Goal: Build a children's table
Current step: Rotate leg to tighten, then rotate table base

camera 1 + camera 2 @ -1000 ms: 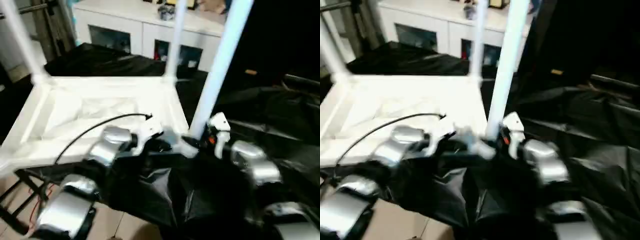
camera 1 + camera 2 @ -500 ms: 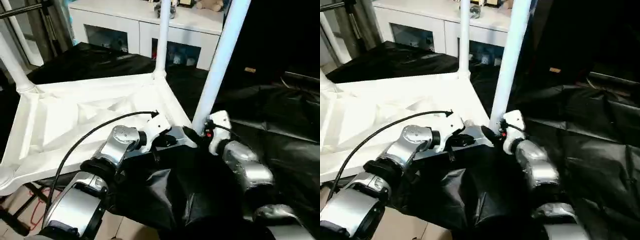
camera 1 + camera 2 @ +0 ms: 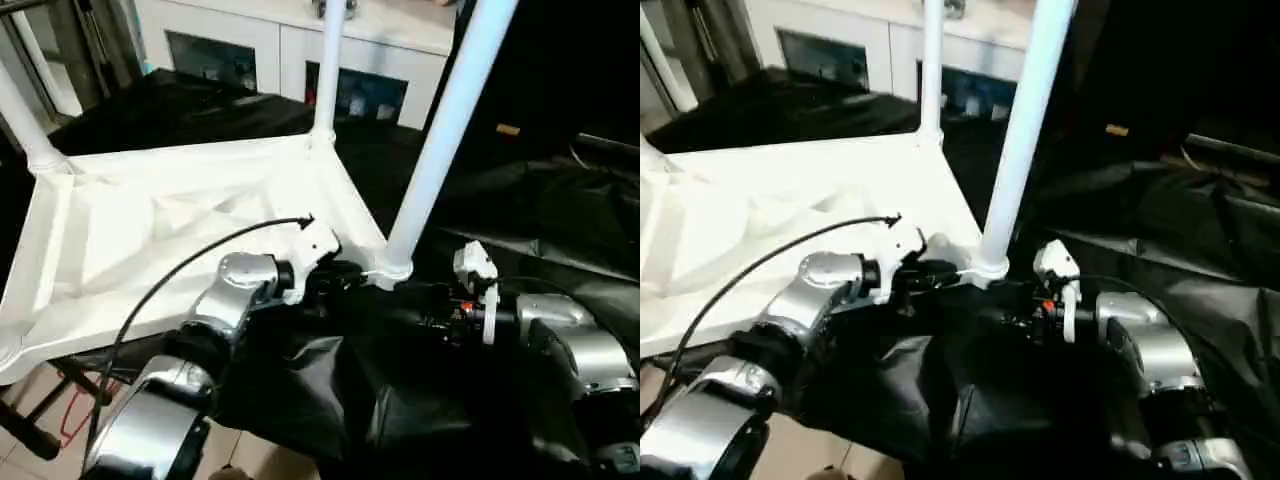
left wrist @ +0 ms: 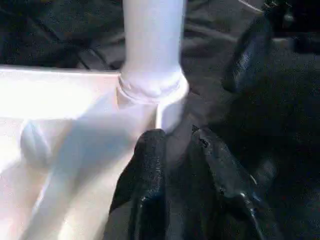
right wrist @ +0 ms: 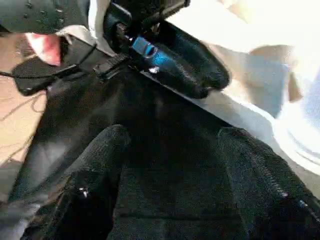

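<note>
The children's table lies upside down on black cloth; its white ribbed tabletop (image 3: pixel 150 230) has legs standing in its corners. The near right leg (image 3: pixel 440 140) rises from its socket (image 3: pixel 385 268), another stands at the far right corner (image 3: pixel 328 70), and a third at the far left (image 3: pixel 20 120). My left gripper (image 3: pixel 345 278) rests at the tabletop's near rim just left of that socket; in the left wrist view its fingers (image 4: pixel 150 165) stand a narrow gap apart, with nothing between them. My right gripper (image 3: pixel 415 305) hangs open over the cloth, a little right of the socket and clear of the leg.
A white glass-door cabinet (image 3: pixel 300 50) stands behind the table. Crumpled black cloth (image 3: pixel 540 200) covers the right side and the near front. A black cable (image 3: pixel 180 270) arcs over my left forearm. Bare floor and dark stand legs (image 3: pixel 30 430) lie at the lower left.
My right gripper has let go of the near right leg and drawn back to the right. The left gripper's fingers have parted slightly. The camera also shifted.
</note>
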